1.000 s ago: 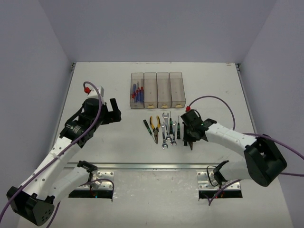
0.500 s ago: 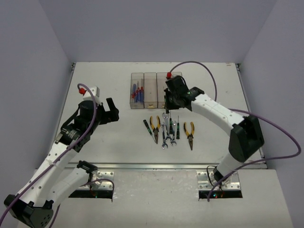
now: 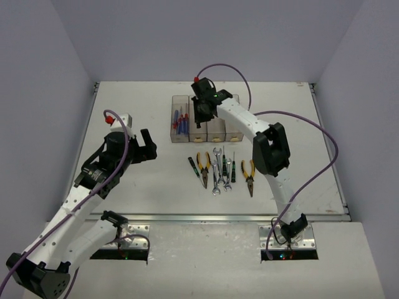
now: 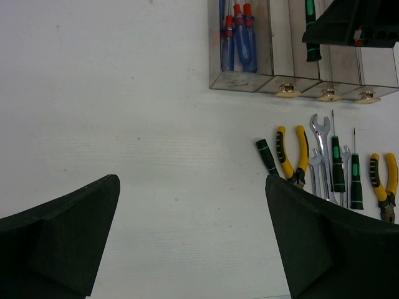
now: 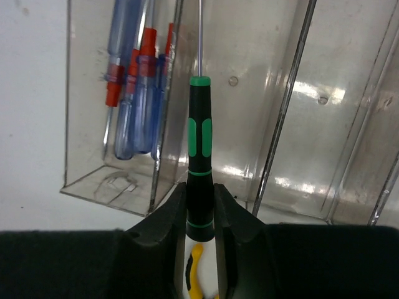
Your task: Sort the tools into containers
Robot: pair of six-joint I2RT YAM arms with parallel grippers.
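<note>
Right, starting at my left: the left end effector (image 3: 151, 143) hangs over bare tabletop (image 3: 137, 93) with its fingers spread wide and nothing between them, well apart from the work.

Next come the containers (image 3: 215, 131). The leftmost bin holds the blue-and-red screwdrivers (image 3: 180, 120). Over the second bin (image 5: 249, 106) the right end effector (image 5: 201, 198) is pinching a green-and-black screwdriver (image 5: 200, 156) by the butt of its handle, shaft pointing along the bin's length.

I read the step in hand as dropping this one in. To do it well, I'd keep the shaft parallel to the dividers, nudge it toward the bin's middle because the handle sits close to the wall shared with the first bin, and go low before letting go, so it lies flat rather than bouncing.

Nearer the arms, the loose tools lie in a row on the tabletop: a short screwdriver (image 3: 194, 167), pliers (image 3: 202, 163), wrenches (image 3: 218, 171), two thin green screwdrivers (image 3: 229, 168) and, furthest right, a second pair of pliers (image 3: 249, 174).

I can read no brand or writing anywhere. The yellowish tabs (image 4: 287, 92) look blank, and any marks on the tools are too small to read.
</note>
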